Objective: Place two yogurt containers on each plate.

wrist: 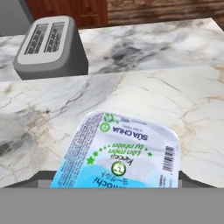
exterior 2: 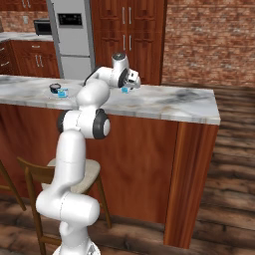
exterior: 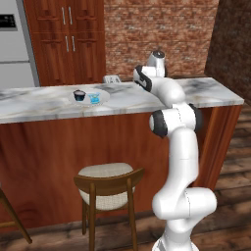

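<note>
Yogurt container at the hand: a light-blue cup (wrist: 120, 153) with a printed foil lid sits right under the gripper, lid facing the hand camera, at the bottom middle of the hand view; from the right base view a small blue piece of it (exterior 2: 124, 90) shows just below the hand.
Gripper: it (exterior 2: 130, 82) hangs over the marble counter (exterior 2: 164, 102) with the cup directly beneath it — the fingertips are hidden in the hand view, so I cannot tell whether the jaws are wide, narrow or closed on the cup.
Contact: whether the fingers touch the cup cannot be made out; the cup looks to be down at the counter surface, though that is not certain.
Toaster: a grey two-slot toaster (wrist: 50, 46) stands on the counter beyond the hand, up and to the left in the hand view, well apart from the cup; in the left base view it (exterior: 112, 78) peeks out just beside the hand.
Second yogurt container: another light-blue cup (exterior: 94, 98) rests on the pale plate (exterior: 101, 101), far off to the hand's left along the counter.
Black cup: a small dark round cup (exterior: 79, 95) stands on the same plate, just beside that blue cup.
Arm: the white arm (exterior: 174, 93) reaches up from the floor and bends over the counter edge to the hand.
Chair: a wooden chair (exterior: 108, 188) with a pale seat stands below the counter, left of the arm.
</note>
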{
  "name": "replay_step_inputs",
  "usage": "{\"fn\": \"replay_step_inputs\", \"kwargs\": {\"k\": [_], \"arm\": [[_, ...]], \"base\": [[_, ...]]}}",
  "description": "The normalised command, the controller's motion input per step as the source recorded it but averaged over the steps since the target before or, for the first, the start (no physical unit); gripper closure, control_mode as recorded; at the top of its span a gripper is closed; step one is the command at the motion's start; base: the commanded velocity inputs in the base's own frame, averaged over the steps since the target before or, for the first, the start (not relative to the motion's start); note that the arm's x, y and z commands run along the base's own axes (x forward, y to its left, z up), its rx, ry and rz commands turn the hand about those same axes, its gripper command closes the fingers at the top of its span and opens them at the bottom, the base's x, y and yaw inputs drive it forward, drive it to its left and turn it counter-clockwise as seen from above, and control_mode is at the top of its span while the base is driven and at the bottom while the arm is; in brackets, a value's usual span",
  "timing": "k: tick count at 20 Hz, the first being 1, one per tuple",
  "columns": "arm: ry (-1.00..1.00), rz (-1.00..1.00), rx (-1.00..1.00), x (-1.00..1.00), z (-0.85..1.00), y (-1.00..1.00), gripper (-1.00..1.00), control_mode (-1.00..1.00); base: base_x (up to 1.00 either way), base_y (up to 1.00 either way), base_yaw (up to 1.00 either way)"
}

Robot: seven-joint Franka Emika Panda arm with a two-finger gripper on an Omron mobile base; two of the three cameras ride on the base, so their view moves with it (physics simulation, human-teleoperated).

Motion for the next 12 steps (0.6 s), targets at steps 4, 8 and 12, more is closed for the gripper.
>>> {"fn": "replay_step_inputs", "kwargs": {"k": [4, 8, 12], "arm": [[0.01, 0.0, 0.0, -0.05, 0.0, 0.0, 1.0, -1.0], [0.0, 0.0, 0.0, -0.43, 0.0, 0.0, 1.0, -1.0], [0.0, 0.0, 0.0, -0.74, 0.0, -0.11, 1.0, -1.0]], "base": [[0.0, 0.0, 0.0], [0.0, 0.0, 0.0], [0.0, 0.0, 0.0]]}}
